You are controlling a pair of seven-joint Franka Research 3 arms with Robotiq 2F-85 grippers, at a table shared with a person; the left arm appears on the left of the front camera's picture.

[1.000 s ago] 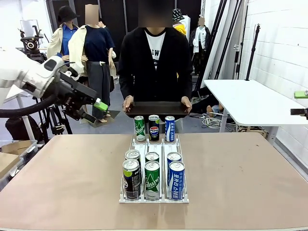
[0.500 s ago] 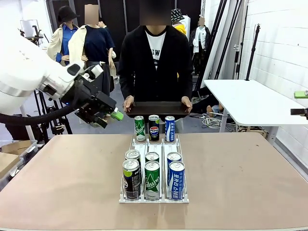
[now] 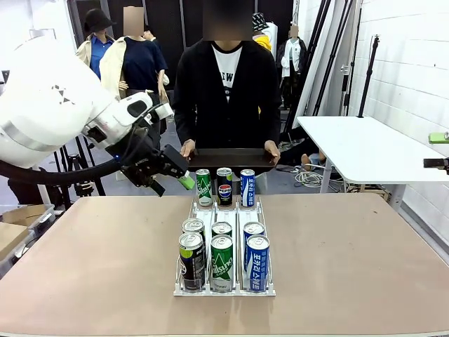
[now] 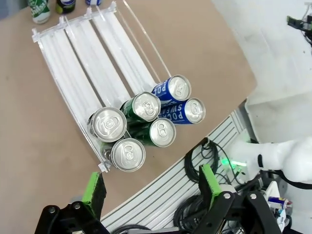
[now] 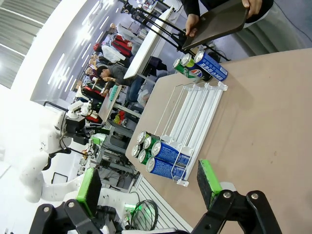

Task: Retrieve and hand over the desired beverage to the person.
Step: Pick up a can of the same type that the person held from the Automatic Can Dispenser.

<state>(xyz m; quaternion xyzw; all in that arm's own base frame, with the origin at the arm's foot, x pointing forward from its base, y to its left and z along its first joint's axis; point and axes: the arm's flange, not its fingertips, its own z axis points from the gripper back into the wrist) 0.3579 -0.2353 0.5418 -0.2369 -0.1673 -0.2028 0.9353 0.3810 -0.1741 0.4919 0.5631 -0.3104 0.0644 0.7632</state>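
A white three-lane rack (image 3: 261,210) lies mid-table, with several cans at its near end: green ones (image 3: 222,262), blue ones (image 3: 257,262) and two dark ones (image 3: 191,260). Beyond its far end stand a green can (image 3: 203,187), a Pepsi can (image 3: 224,186) and a blue can (image 3: 248,187). Behind them the person (image 3: 226,84) holds a black tray (image 3: 228,160) in both hands. My left gripper (image 3: 173,184) hovers open just left of the far green can. From above, in its wrist view, the left gripper (image 4: 151,187) gapes over the rack's can cluster (image 4: 141,122). My right gripper (image 5: 149,187) is open and empty, off to the rack's (image 5: 195,107) side.
A white side table (image 3: 365,147) stands at the back right. Broad bare tabletop (image 3: 91,260) lies left and right of the rack. Stands and cables fill the floor behind the person.
My left arm has swung right and downward, from the far left toward the far green can. Its jaws stayed open. Cans, tray and person have not moved.
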